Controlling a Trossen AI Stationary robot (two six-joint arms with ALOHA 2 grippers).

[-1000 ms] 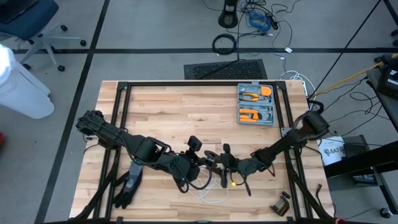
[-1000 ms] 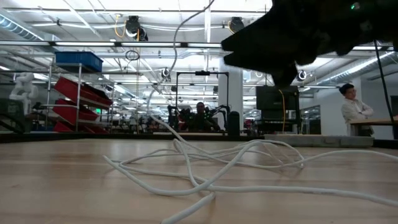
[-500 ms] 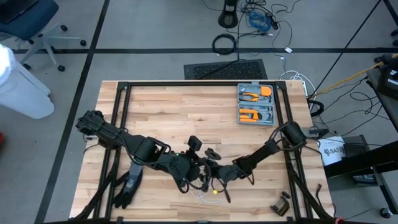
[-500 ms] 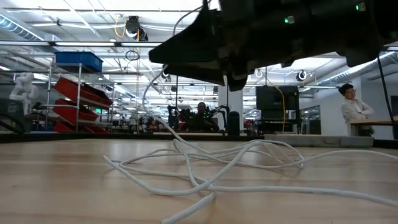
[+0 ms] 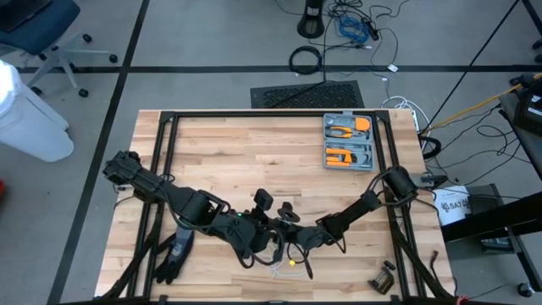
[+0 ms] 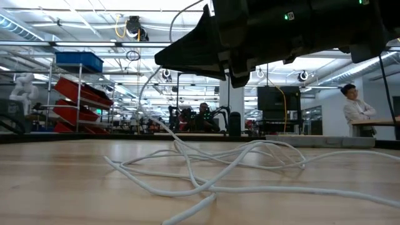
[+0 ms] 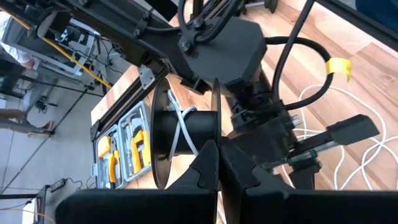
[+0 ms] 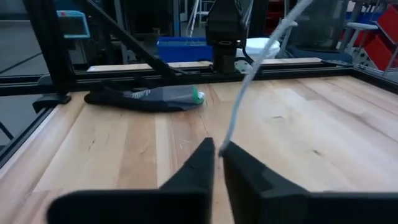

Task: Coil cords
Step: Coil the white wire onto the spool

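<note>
A thin white cord (image 6: 219,165) lies in loose loops on the wooden table near its front edge (image 5: 279,268). One strand rises from the pile (image 6: 150,106). My left gripper (image 7: 217,163) is shut on a black spool (image 7: 183,132), which has a few turns of cord round its hub. It hangs above the table's near middle (image 5: 264,212). My right gripper (image 8: 219,149) sits close beside it (image 5: 290,244), low over the table and shut on the cord. My left gripper pinches the rim of one of the spool's thin discs (image 7: 216,134) between its two fingers. The spool is lifted clear of the table with its hub off to one side of the fingers. My right gripper pinches a single strand of the white cord (image 8: 225,142) between its fingertips, the fingers nearly level. From the fingers the strand runs up and away (image 8: 273,34), off the table.
An open grey case of orange tools (image 5: 349,142) lies at the far right. A black glove (image 5: 174,254) lies at the near left, and a small dark object (image 5: 383,277) at the near right. Black frame rails (image 5: 165,161) edge the table. People show in the room beyond (image 6: 353,103).
My right gripper has moved toward the table's left and near edges and a little down, closing in on the spool and my left gripper. For the last half second it has stayed there. The cord pile on the table lies as before.
</note>
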